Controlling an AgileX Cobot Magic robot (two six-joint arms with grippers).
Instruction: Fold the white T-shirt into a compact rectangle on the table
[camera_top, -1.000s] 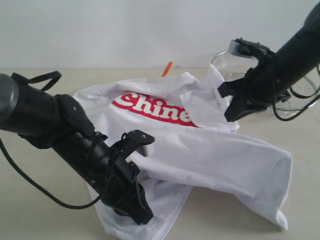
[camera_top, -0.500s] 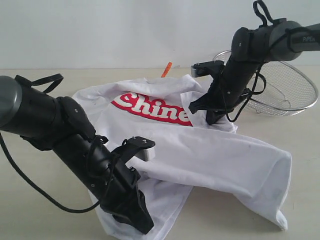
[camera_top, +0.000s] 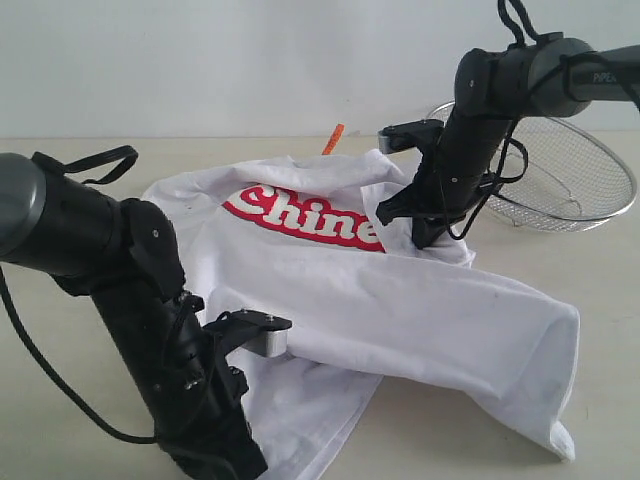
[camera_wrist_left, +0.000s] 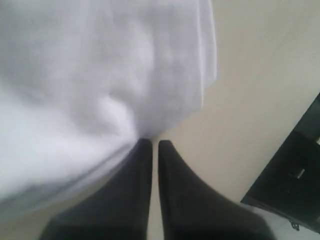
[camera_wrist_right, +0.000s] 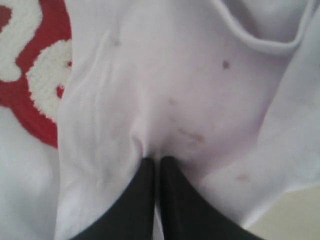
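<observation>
White T-shirt (camera_top: 400, 300) lies crumpled, chest up, across the middle of the pale tabletop (camera_top: 600, 270), its red lettering (camera_top: 300, 215) showing and a thin orange stick (camera_top: 333, 138) poking up behind its far edge. In the exterior view, the left hand (camera_top: 236, 458) points down at the shirt's near left hem, while the right hand (camera_top: 420, 238) presses onto a folded flap beside the lettering. A wire basket (camera_top: 575, 180) sits at the far right, behind that arm.

Left wrist view: the left hand (camera_wrist_left: 152, 145) is closed, fingers together, with blurred white cloth (camera_wrist_left: 100, 75) gathered right at the tips above bare tabletop (camera_wrist_left: 250, 100).

Right wrist view: the right hand (camera_wrist_right: 152, 161) is closed, pinching a pucker of shirt (camera_wrist_right: 175, 75) near the red print (camera_wrist_right: 30, 75).
</observation>
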